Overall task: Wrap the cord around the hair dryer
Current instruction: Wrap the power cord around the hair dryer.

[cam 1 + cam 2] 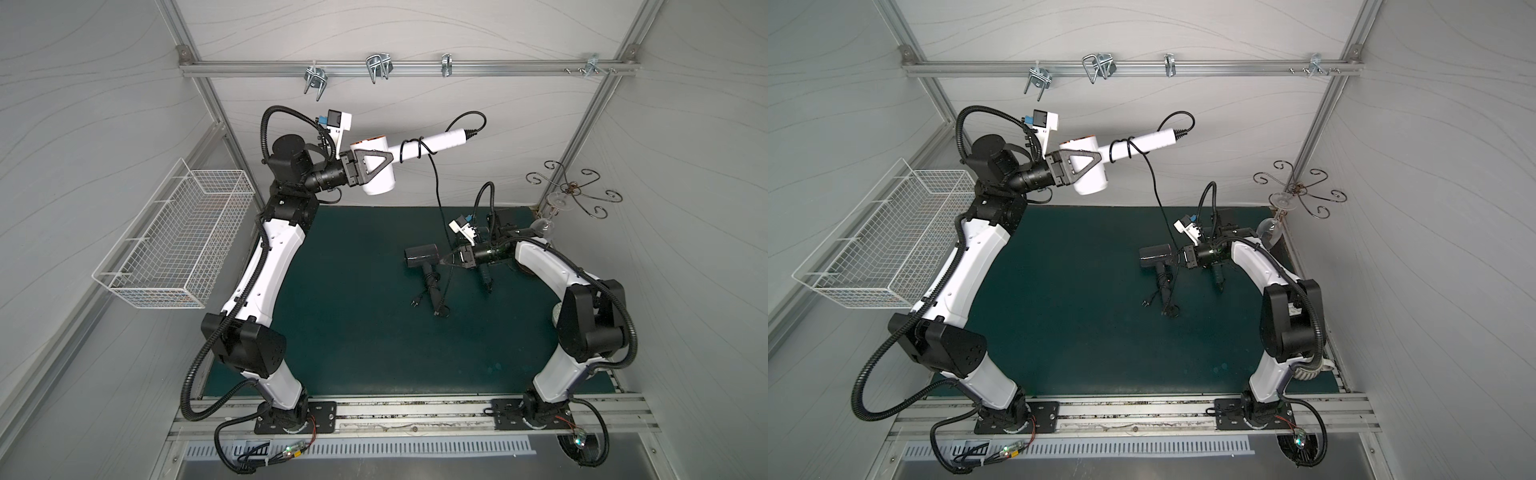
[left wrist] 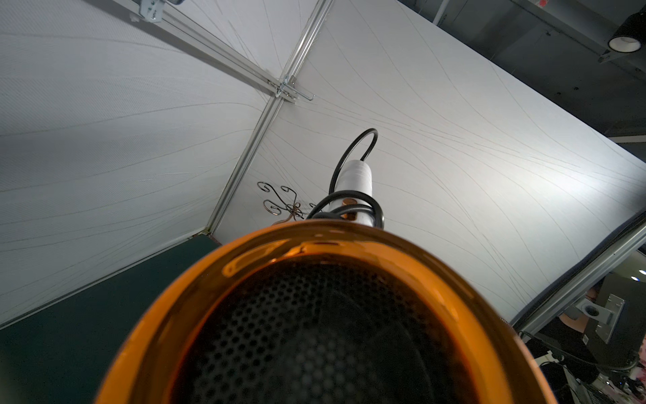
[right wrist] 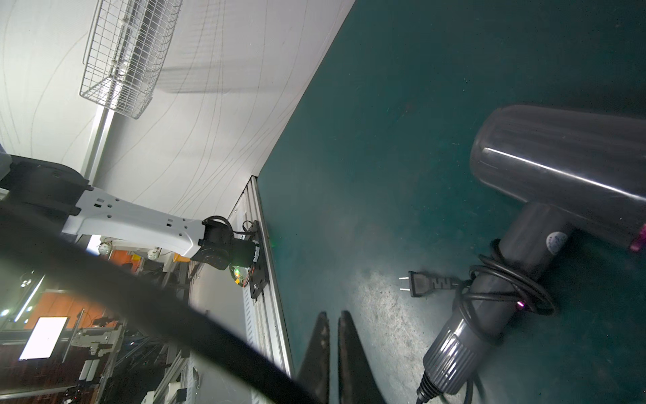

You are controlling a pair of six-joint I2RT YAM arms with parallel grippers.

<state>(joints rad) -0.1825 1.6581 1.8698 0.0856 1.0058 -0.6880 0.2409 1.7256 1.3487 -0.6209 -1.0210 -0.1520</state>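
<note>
White hair dryer [image 1: 376,185], held in the air over the back left of the green mat [image 1: 353,324]. Its barrel was clamped across by the left gripper [image 1: 386,160], and its handle [image 1: 432,143] pointed to the right along the back wall. The cord [image 1: 436,187] left the far end of the handle in an open loop and lay in about two loose turns round the handle's middle. From there it dropped in one slack run to the right gripper [image 1: 448,261], low over the mat on the right side. That gripper's jaws stood together. In the right wrist view the fingertips [image 3: 321,339] showed a sliver of gap with nothing between them. The cord crossed that view as a blurred dark band toward their base, so whether it was pinched there could not be told. In the left wrist view the barrel's orange rim [image 2: 164,300] and dark grille filled the foreground, with the turns visible beyond. The shell looked rigid, smooth and fairly light, likely to twist in a grip taken off-centre, so the broad barrel was the sound place to hold it. The cord looked limp but springy and apt to loosen once slack. It was best taken on the free run a little below the handle and kept taut through each turn. A black hair dryer [image 1: 422,255] lay on the mat just beside the right gripper with its own cord wound on, and a wire basket [image 1: 174,241] hung on the left wall.
</note>
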